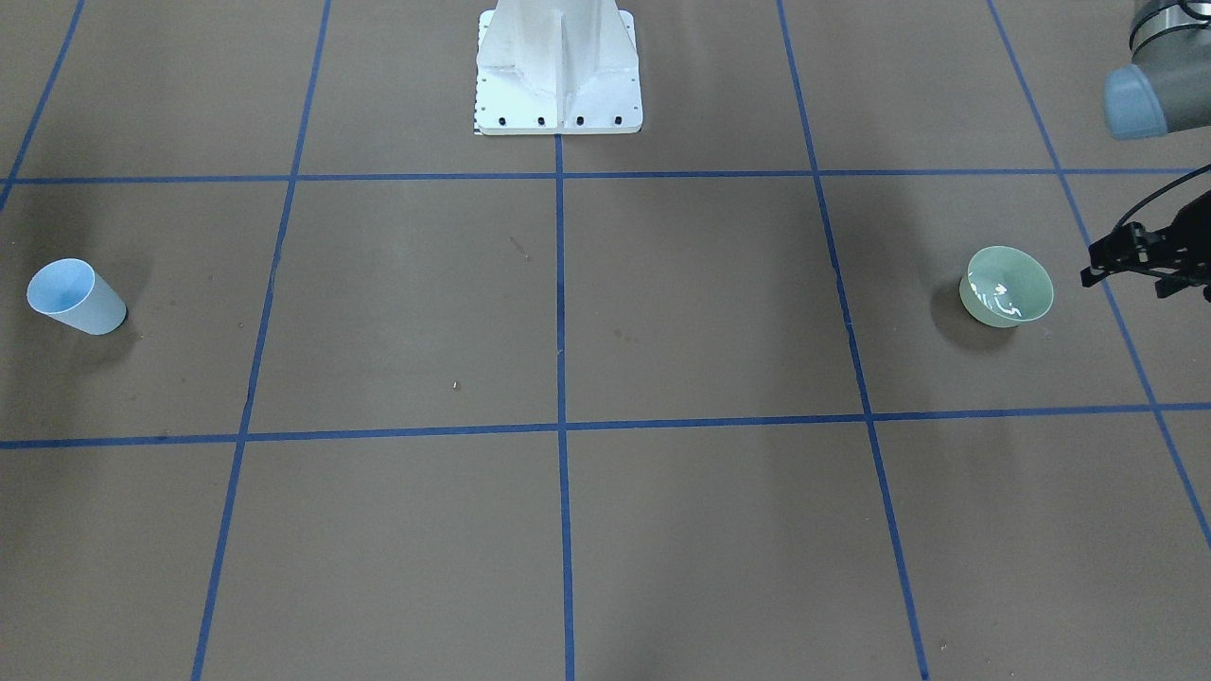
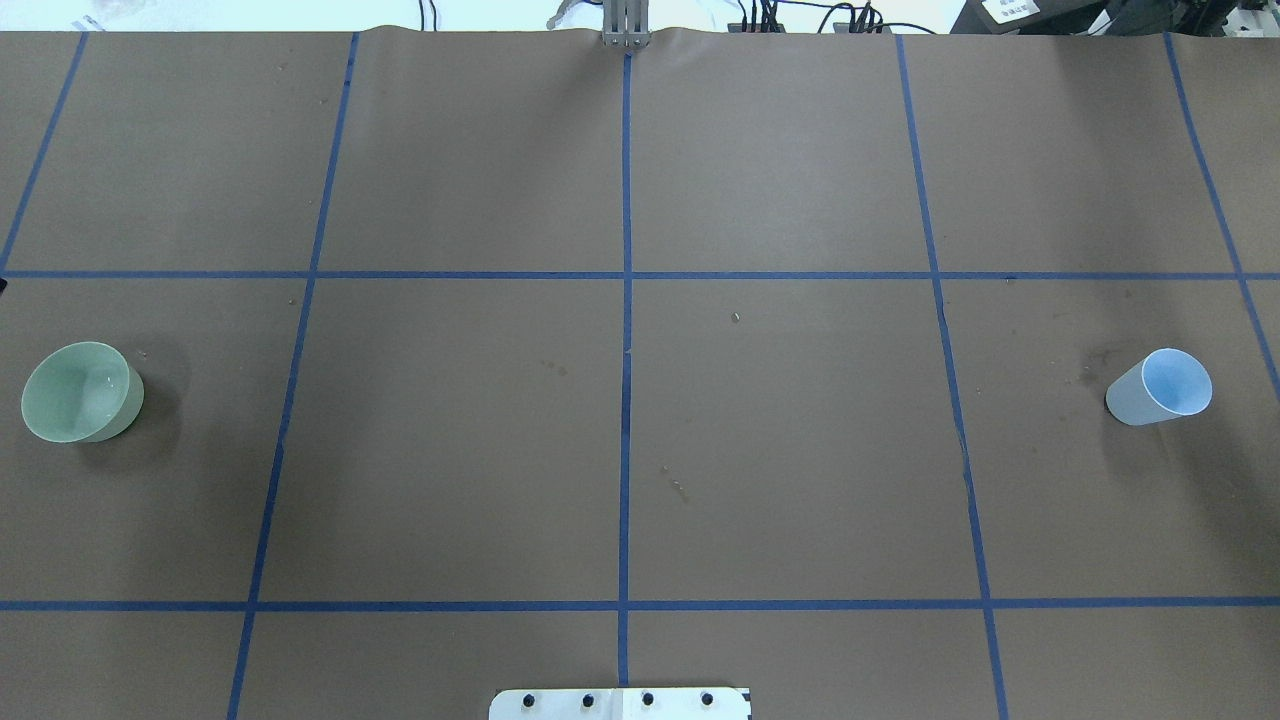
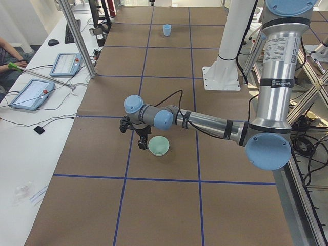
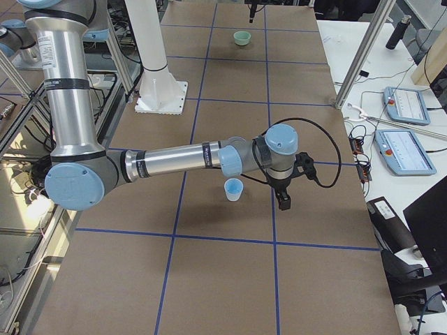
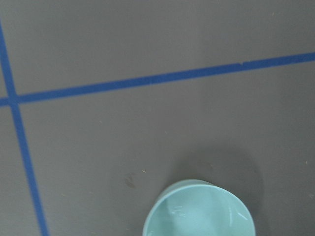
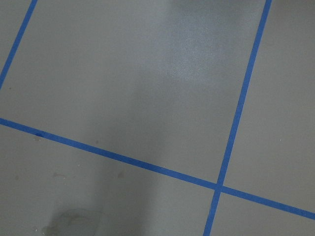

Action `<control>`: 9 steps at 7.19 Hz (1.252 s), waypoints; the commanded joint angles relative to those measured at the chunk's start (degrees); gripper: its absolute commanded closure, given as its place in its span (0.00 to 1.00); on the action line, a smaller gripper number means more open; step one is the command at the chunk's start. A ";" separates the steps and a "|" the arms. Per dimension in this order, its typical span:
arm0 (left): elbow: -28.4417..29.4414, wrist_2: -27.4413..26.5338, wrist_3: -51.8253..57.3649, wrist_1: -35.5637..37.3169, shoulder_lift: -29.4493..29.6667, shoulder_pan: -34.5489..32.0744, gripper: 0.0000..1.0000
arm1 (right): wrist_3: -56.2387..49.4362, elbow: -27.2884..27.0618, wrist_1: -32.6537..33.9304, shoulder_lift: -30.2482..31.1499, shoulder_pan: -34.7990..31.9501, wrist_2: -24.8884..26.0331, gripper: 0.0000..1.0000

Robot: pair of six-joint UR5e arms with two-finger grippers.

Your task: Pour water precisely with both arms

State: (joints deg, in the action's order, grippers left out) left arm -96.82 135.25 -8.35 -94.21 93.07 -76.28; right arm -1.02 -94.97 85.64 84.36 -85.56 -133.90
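A pale green bowl (image 1: 1006,287) stands on the brown table on the robot's left, with white glints inside; it also shows in the overhead view (image 2: 80,392) and the left wrist view (image 5: 199,211). A light blue cup (image 1: 74,297) stands upright on the robot's right (image 2: 1160,388). My left gripper (image 3: 143,145) hangs well above the table, to the side of the bowl, on its outer side; it is cut off at the frame edge in the front view (image 1: 1149,263). My right gripper (image 4: 283,200) hangs high above the table, to the side of the cup (image 4: 233,189). Both grippers are open.
The white pedestal (image 1: 558,71) stands at the robot's side of the table. Blue tape lines divide the table into squares. Tablets (image 3: 31,92) and metal posts (image 3: 77,38) stand along the operators' side. Wet marks lie near the cup (image 2: 1095,365).
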 commanded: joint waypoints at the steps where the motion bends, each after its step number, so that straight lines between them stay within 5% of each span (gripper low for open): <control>1: 5.81 -0.08 9.98 0.69 0.26 -9.02 0.01 | -0.04 -1.00 2.34 0.28 -0.31 2.23 0.01; 3: 9.62 0.45 9.85 4.18 1.92 -13.00 0.01 | 0.22 -1.01 2.51 0.54 -0.22 4.68 0.01; 9: 9.10 0.36 5.63 7.45 5.36 -13.10 0.01 | 0.84 -0.75 3.83 0.98 -0.05 4.09 0.01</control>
State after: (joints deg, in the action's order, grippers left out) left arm -87.57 135.54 -2.69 -87.66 98.28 -89.51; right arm -0.18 -95.69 89.44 85.26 -85.61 -129.49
